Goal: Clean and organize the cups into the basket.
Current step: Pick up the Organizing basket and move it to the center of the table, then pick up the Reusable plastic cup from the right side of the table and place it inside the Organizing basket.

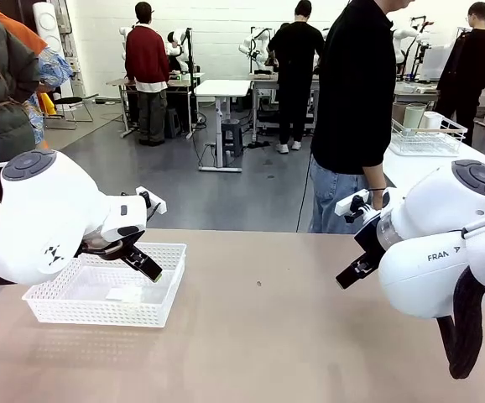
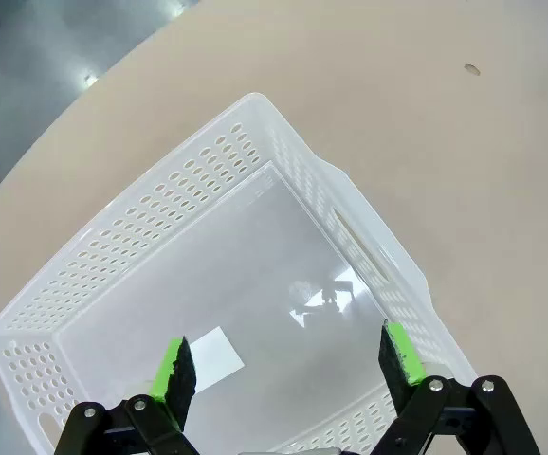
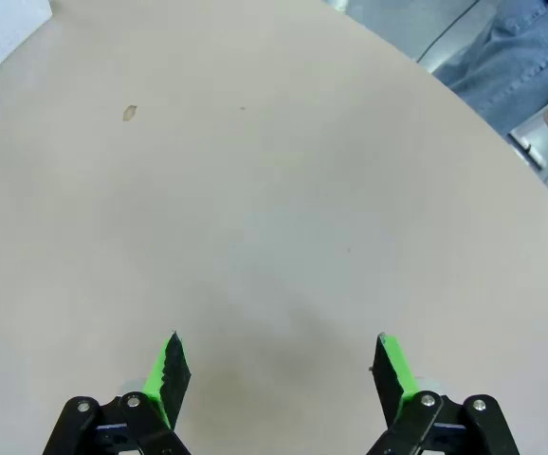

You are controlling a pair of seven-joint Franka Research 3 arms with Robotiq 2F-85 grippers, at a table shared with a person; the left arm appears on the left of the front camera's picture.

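Basket (image 1: pixel 91 312) sits on the left of the counter (image 1: pixel 268 336), with only a white paper slip (image 2: pixel 212 355) inside and no cups in it yet. Left pincer (image 2: pixel 288 358) hangs above it, fingers apart and empty, likely staged for drop-offs. Right pincer (image 3: pixel 279 365) is spread wide over bare counter, empty, probably set to receive from the person (image 1: pixel 356 101).

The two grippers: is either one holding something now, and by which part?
Nothing is held. The left gripper is open above the basket; the right gripper is open above the table.
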